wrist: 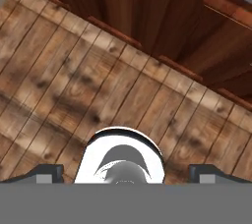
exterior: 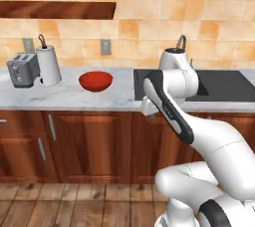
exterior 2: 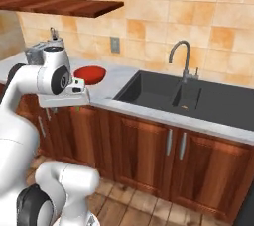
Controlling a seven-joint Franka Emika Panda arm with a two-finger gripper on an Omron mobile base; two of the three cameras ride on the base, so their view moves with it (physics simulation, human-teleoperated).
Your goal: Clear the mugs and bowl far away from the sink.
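Currently the gripper (wrist: 126,171) points at the floor, wide open and empty; reaching for the red bowl (exterior: 95,81), its arm could strike the counter (exterior: 64,99) edge.

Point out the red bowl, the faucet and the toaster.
red bowl (exterior: 95,81), left base view, on its outer front wall.
faucet (exterior 2: 186,59), right base view, on its upright neck.
toaster (exterior: 21,70), left base view, on its front face.
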